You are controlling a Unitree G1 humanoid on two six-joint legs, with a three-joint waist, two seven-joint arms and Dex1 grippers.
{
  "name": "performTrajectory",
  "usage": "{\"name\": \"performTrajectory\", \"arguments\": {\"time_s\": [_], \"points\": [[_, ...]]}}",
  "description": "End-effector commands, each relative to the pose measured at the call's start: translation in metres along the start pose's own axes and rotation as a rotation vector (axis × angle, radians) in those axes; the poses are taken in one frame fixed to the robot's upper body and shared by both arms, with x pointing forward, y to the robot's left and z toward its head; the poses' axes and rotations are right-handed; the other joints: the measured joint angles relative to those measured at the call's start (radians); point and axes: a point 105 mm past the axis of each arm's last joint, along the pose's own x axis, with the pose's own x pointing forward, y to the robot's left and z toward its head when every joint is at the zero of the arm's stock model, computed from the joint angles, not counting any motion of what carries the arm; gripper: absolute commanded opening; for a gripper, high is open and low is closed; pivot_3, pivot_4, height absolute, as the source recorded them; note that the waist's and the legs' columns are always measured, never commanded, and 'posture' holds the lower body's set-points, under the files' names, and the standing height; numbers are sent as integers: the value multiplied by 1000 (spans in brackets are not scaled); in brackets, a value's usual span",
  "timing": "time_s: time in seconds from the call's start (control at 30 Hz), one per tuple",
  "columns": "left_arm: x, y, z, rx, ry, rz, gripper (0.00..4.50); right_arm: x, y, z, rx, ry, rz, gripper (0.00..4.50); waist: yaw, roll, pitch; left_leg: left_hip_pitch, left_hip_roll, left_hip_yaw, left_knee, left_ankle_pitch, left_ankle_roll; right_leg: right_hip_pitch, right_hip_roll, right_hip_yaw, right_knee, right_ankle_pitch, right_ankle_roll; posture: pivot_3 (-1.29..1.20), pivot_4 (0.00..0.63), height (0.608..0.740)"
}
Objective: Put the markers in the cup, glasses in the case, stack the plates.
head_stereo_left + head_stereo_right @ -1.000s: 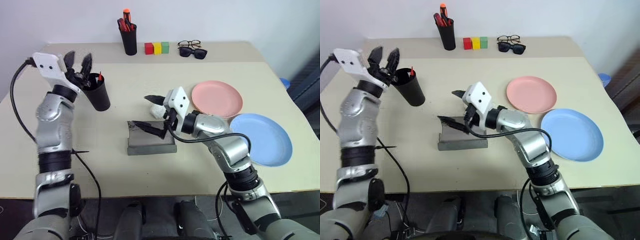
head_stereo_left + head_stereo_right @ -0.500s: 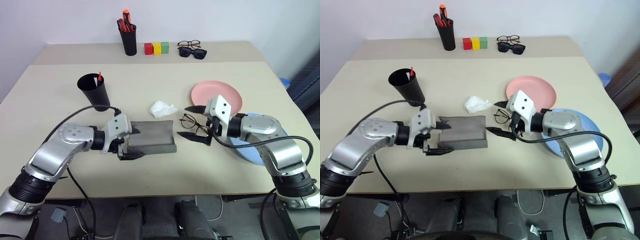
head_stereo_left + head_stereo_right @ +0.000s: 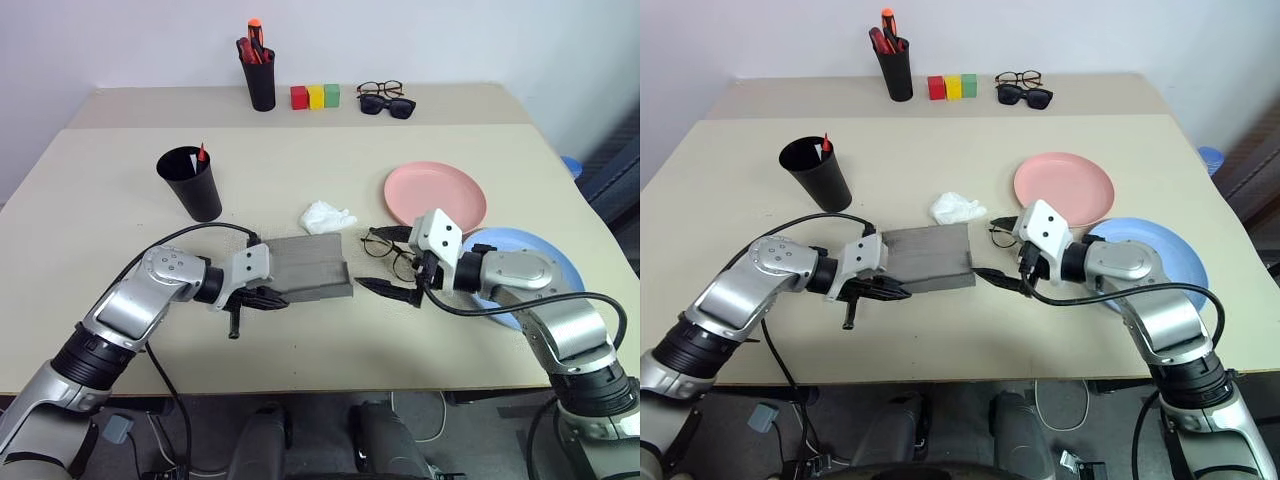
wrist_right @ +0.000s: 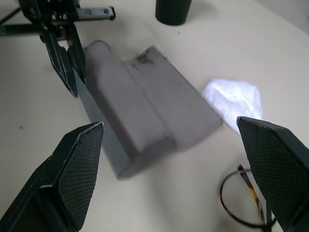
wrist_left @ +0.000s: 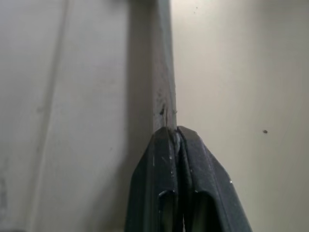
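The left gripper [image 3: 268, 297] pinches the near edge of the grey case [image 3: 310, 266]. The right gripper [image 3: 395, 262] stands spread wide, the glasses [image 3: 385, 245] lying between its fingers.

No lettering, brand, number or sign can be read on anything here. The grey felt rectangular case [image 3: 310, 268], the black tapered plastic cup [image 3: 191, 184] and the red, yellow and green blocks [image 3: 315, 96] look unmarked, though any small print might escape notice.
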Motion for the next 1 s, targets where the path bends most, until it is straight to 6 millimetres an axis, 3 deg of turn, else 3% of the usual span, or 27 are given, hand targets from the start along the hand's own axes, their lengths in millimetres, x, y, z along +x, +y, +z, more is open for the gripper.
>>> {"name": "performTrajectory", "arguments": {"time_s": [0.03,0.17,0.37,0.5,0.57,0.67,0.8,1.0], "points": [[-10,3,10,58,-36,19,46,-13,-15,-2,-14,51,-66,4500,0,0,0,0,0,0,0,0,0,0,0,0,0,0,0,0,150,740],[-12,-2,6,79,-18,-24,46,-19,-22,-12,-5,117,-82,4500,0,0,0,0,0,0,0,0,0,0,0,0,0,0,0,0,150,740],[-14,8,2,124,7,34,2869,-21,-30,-19,21,146,-108,4500,0,0,0,0,0,1,0,0,0,0,0,0,0,0,0,0,150,740],[-20,20,16,86,-73,116,2869,-22,-34,-24,77,178,-132,4500,1,0,0,0,0,0,1,0,0,0,0,0,0,0,0,0,150,740],[-28,20,29,60,-172,148,2869,-20,-32,-25,116,177,-135,4500,1,0,0,-1,0,0,2,-1,1,0,0,0,0,0,0,0,150,740],[-43,20,35,18,-262,233,2869,-17,-35,-31,140,213,-168,4500,-4,0,0,-1,1,-1,4,-1,2,0,0,0,1,0,0,0,150,740],[-57,12,28,-63,-341,334,2869,-11,-46,-37,182,246,-250,4500,-7,0,0,0,2,-1,4,-1,2,0,0,1,1,0,0,0,150,740],[-66,-5,0,-209,-348,476,2869,-2,-56,-46,214,298,-291,4500,3,0,0,-1,2,-1,5,-1,3,0,-1,1,1,0,0,0,150,740]]}}
